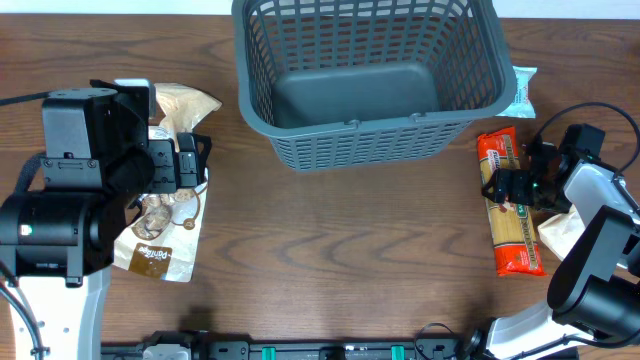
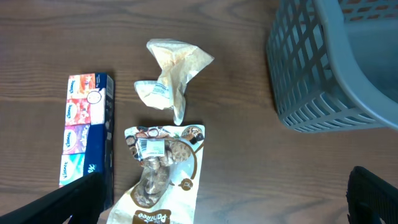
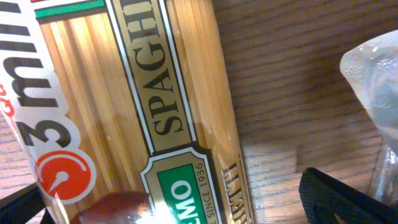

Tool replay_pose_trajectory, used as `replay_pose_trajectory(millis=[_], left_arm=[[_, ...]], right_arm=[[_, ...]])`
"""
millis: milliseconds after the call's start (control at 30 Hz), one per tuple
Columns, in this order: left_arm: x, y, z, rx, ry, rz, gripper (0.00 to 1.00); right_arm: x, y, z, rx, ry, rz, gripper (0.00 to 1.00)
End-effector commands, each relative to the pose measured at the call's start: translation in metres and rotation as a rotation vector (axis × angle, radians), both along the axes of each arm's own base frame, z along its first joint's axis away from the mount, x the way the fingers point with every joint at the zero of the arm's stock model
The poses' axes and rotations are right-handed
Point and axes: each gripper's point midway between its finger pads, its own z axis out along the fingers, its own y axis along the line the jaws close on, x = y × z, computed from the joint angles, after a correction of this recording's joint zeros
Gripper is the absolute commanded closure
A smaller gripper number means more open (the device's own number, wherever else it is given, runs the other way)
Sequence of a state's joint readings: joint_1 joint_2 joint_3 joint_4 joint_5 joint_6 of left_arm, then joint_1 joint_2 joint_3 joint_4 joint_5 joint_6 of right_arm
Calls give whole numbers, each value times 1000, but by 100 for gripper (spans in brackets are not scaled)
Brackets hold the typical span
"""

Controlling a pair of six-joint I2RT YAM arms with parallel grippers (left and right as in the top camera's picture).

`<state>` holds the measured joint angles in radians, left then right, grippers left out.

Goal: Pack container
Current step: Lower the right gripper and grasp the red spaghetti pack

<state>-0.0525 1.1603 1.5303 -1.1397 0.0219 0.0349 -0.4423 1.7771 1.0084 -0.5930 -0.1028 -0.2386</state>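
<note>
The dark grey slotted basket (image 1: 370,135) stands empty at the back middle; its corner shows in the left wrist view (image 2: 311,81). My left gripper (image 1: 186,160) (image 2: 217,199) is open and hovers above a brown-and-white cookie bag (image 2: 165,180) (image 1: 155,250). My right gripper (image 1: 502,186) (image 3: 186,208) is open and low over a red-ended spaghetti packet (image 1: 512,205) (image 3: 143,93), with one finger on each side of it. Neither gripper holds anything.
A crumpled beige packet (image 2: 174,68) (image 1: 185,105) lies beyond the cookie bag. A tissue multipack (image 2: 87,130) lies to its left. A white and teal packet (image 1: 525,90) rests by the basket's right side. A clear bag (image 3: 376,81) (image 1: 560,232) lies right of the spaghetti.
</note>
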Motion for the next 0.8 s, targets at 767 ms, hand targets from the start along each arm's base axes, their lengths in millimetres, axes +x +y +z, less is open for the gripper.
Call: replay_pose_trajectory(millis=[767], left_arm=[[8,1,-4,18,11,-7,1]], right_arm=[[-11,32,-20,94,-3,-20,9]])
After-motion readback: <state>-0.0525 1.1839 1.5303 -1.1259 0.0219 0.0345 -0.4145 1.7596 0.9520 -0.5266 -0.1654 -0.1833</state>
